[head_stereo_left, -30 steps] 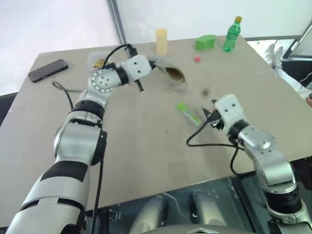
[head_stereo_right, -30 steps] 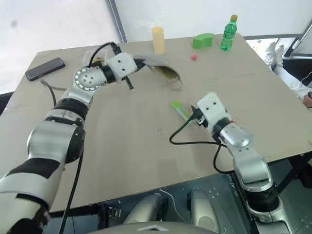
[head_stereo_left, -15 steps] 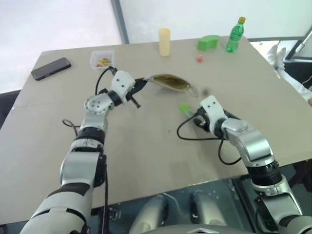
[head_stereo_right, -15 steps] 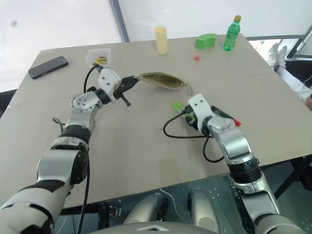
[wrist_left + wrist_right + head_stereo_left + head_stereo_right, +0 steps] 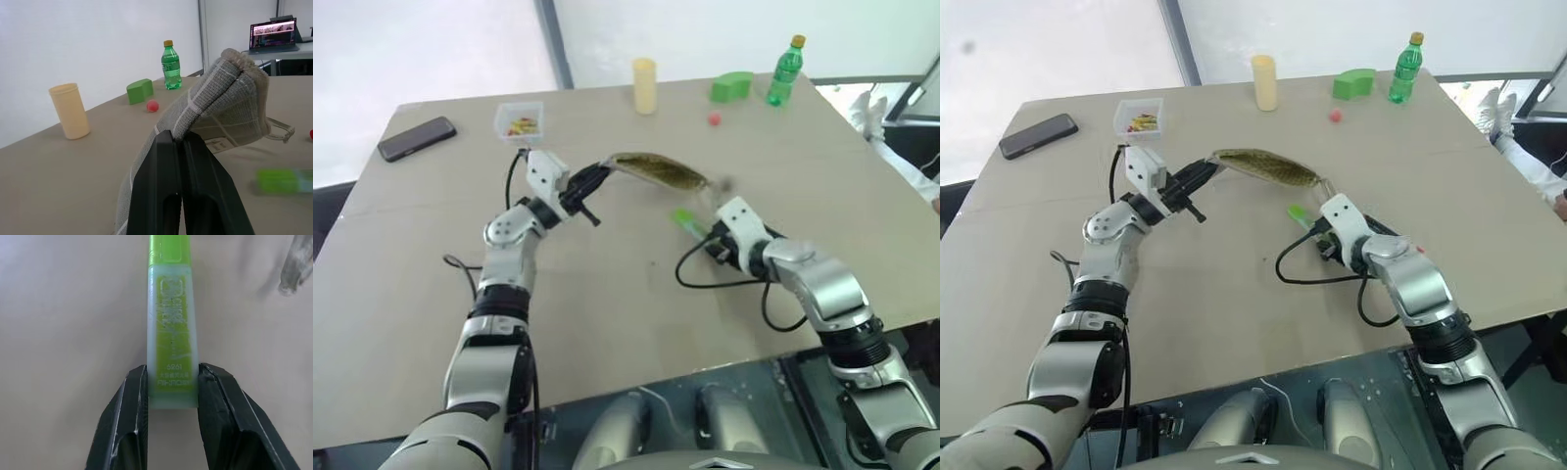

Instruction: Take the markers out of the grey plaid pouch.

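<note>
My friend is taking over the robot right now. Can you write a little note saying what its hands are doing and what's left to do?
Left gripper: shut on the soft grey plaid fabric pouch, lifted above the table.
Right gripper: fingers on either side of the bright lime green marker, which lies on the table beside the pouch's hanging end.
Done: the green marker is out of the pouch.
Left: check inside the pouch for any more; a black marker with red ends is already out on the table, mostly hidden by the right arm. Its red end shows by the right arm.
</note>
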Robot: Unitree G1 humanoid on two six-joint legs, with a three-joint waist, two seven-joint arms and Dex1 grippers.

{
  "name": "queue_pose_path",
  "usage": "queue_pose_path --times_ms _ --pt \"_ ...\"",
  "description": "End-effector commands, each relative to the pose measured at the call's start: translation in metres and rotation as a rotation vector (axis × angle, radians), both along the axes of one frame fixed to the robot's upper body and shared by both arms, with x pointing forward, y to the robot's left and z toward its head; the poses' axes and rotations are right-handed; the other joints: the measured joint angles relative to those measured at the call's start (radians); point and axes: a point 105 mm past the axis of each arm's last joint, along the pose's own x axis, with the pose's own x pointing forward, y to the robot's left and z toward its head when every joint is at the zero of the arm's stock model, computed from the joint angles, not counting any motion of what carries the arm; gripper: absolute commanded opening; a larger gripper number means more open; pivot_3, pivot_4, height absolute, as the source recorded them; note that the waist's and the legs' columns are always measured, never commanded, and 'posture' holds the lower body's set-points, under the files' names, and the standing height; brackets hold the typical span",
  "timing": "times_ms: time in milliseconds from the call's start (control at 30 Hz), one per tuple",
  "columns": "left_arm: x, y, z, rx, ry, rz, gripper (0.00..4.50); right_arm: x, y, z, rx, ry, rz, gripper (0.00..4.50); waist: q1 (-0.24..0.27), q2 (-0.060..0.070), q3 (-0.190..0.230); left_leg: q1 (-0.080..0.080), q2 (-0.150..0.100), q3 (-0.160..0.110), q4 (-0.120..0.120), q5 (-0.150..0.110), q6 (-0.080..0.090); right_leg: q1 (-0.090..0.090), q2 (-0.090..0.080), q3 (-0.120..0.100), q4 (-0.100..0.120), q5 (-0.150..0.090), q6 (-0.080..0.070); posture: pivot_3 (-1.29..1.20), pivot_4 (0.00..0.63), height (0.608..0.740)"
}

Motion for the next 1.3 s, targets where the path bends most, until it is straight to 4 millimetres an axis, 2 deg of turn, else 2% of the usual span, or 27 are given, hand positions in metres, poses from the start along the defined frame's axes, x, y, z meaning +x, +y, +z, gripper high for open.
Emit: queue_pose_path --times_ms 33,133,233,300,400,567,633,700,733,767,800,867,967,1000,1067,1100,1167,1200,1300 --pt "-0.009 -0.006 0.017 -0.042 -0.041 -0.068 0.00 -0.020 -0.032 0.056 0.049 -0.134 -0.002 0.88 0.007 0.000 0.000 0.000 0.000 0.000 0.000 0.000 0.000 0.000 0.000 0.000 -0.001 0.000 0.000 0.00 0.150 0.740" --pt "-0.013 -0.010 0.012 -0.047 -0.012 -0.102 0.00 -0.034 -0.077 0.075 -0.014 -0.167 -0.104 0.88 0.018 0.000 0.000 -0.001 0.000 -0.001 -0.001 0.000 0.001 0.000 0.000 -0.002 -0.003 0.000 0.000 0.00 0.150 0.740" --pt "-0.020 -0.014 0.004 -0.042 0.020 -0.147 0.00 -0.036 -0.135 0.078 -0.183 -0.168 -0.287 0.88 0.022 0.000 0.000 0.000 0.000 0.000 -0.001 -0.001 0.001 0.001 0.000 -0.001 -0.003 0.000 0.000 0.00 0.150 0.740" --pt "-0.029 -0.020 -0.003 -0.038 0.047 -0.201 0.00 -0.032 -0.164 0.072 -0.252 -0.141 -0.383 0.88 0.020 0.000 0.000 0.001 0.000 0.002 -0.001 -0.001 0.001 0.002 0.000 0.001 -0.002 0.000 0.001 0.00 0.150 0.740" --pt "-0.045 -0.027 -0.017 0.014 0.069 -0.286 0.00 -0.020 -0.180 0.048 -0.331 -0.089 -0.388 0.88 0.012 0.001 0.000 0.003 0.002 0.005 -0.001 -0.001 0.001 0.003 0.000 0.004 -0.001 0.001 0.001 0.00 0.150 0.740" --pt "-0.053 -0.027 -0.033 0.147 0.054 -0.305 0.00 -0.004 -0.179 0.006 -0.372 -0.015 -0.285 0.88 0.010 0.001 0.000 0.005 0.003 0.007 -0.001 -0.001 0.001 0.004 0.001 0.006 -0.001 0.001 0.001 0.00 0.150 0.740" --pt "-0.050 -0.026 -0.038 0.249 -0.003 -0.267 0.00 0.001 -0.177 0.001 -0.339 -0.009 -0.275 1.91 0.011 0.001 0.000 0.004 0.003 0.007 -0.001 -0.001 0.001 0.004 0.001 0.007 -0.002 0.001 0.001 0.00 0.150 0.740" --pt "-0.049 -0.023 -0.045 0.358 -0.069 -0.235 0.00 0.004 -0.181 -0.002 -0.342 -0.010 -0.278 2.54 0.012 0.001 0.000 0.004 0.003 0.007 -0.002 -0.001 0.001 0.004 0.001 0.009 -0.002 0.001 0.002 0.00 0.150 0.740" --pt "-0.050 -0.022 -0.050 0.407 -0.093 -0.230 0.00 0.004 -0.182 -0.003 -0.345 -0.010 -0.279 3.12 0.012 0.001 0.000 0.004 0.003 0.007 -0.002 -0.001 0.001 0.004 0.001 0.009 -0.003 0.001 0.002 0.00 0.150 0.740" --pt "-0.052 -0.021 -0.057 0.442 -0.094 -0.232 0.00 0.004 -0.184 -0.003 -0.350 -0.011 -0.281 3.34 0.015 0.001 0.000 0.004 0.003 0.008 -0.002 -0.001 0.001 0.004 0.001 0.010 -0.003 0.002 0.002 0.00 0.150 0.740" --pt "-0.053 -0.021 -0.063 0.466 -0.090 -0.236 0.00 0.004 -0.185 -0.003 -0.356 -0.015 -0.284 3.92 0.017 0.001 0.000 0.004 0.003 0.008 -0.002 -0.001 0.001 0.004 0.001 0.010 -0.004 0.002 0.002 0.00 0.150 0.740" --pt "-0.054 -0.020 -0.070 0.500 -0.096 -0.241 0.00 0.003 -0.187 -0.001 -0.366 -0.028 -0.295 4.45 0.018 0.001 0.000 0.004 0.003 0.007 -0.002 -0.001 0.001 0.004 0.001 0.010 -0.004 0.002 0.002 0.00 0.150 0.740" --pt "-0.059 -0.023 -0.070 0.478 -0.095 -0.280 0.91 -0.003 -0.180 0.018 -0.328 -0.102 -0.290 4.50 0.021 0.001 0.000 0.004 0.003 0.007 -0.002 -0.001 0.002 0.004 0.001 0.010 -0.004 0.002 0.002 0.00 0.150 0.740" --pt "-0.060 -0.023 -0.069 0.465 -0.091 -0.285 1.40 -0.007 -0.176 0.025 -0.314 -0.127 -0.278 4.50 0.023 0.001 0.000 0.003 0.003 0.007 -0.003 -0.001 0.002 0.003 0.001 0.010 -0.004 0.002 0.002 0.00 0.150 0.740" --pt "-0.062 -0.018 -0.066 0.432 -0.072 -0.259 2.14 -0.016 -0.161 0.040 -0.285 -0.200 -0.222 4.50 0.025 0.002 0.000 0.002 0.003 0.007 -0.003 -0.001 0.002 0.002 0.001 0.010 -0.004 0.002 0.002 0.00 0.150 0.740" --pt "-0.064 -0.013 -0.063 0.406 -0.050 -0.248 2.75 -0.023 -0.152 0.047 -0.257 -0.237 -0.191 4.50 0.024 0.002 0.000 0.002 0.003 0.007 -0.003 -0.001 0.002 0.001 0.001 0.011 -0.004 0.002 0.002 0.00 0.150 0.740" --pt "-0.070 -0.003 -0.055 0.335 0.000 -0.226 3.62 -0.039 -0.131 0.056 -0.162 -0.295 -0.105 4.50 0.022 0.002 0.000 0.002 0.003 0.007 -0.004 -0.001 0.002 0.001 0.002 0.011 -0.004 0.002 0.002 0.00 0.150 0.740" --pt "-0.074 0.003 -0.051 0.296 0.029 -0.214 3.62 -0.049 -0.123 0.057 -0.131 -0.303 -0.071 4.50 0.023 0.002 0.000 0.002 0.003 0.007 -0.003 -0.002 0.002 0.002 0.002 0.011 -0.004 0.002 0.002 0.00 0.150 0.740" --pt "-0.093 0.017 -0.043 0.180 0.153 -0.207 3.62 -0.075 -0.121 0.051 -0.070 -0.270 -0.048 4.50 0.025 0.002 0.000 0.002 0.004 0.006 -0.004 -0.002 0.003 0.002 0.002 0.010 -0.005 0.001 0.002 0.00 0.150 0.740"
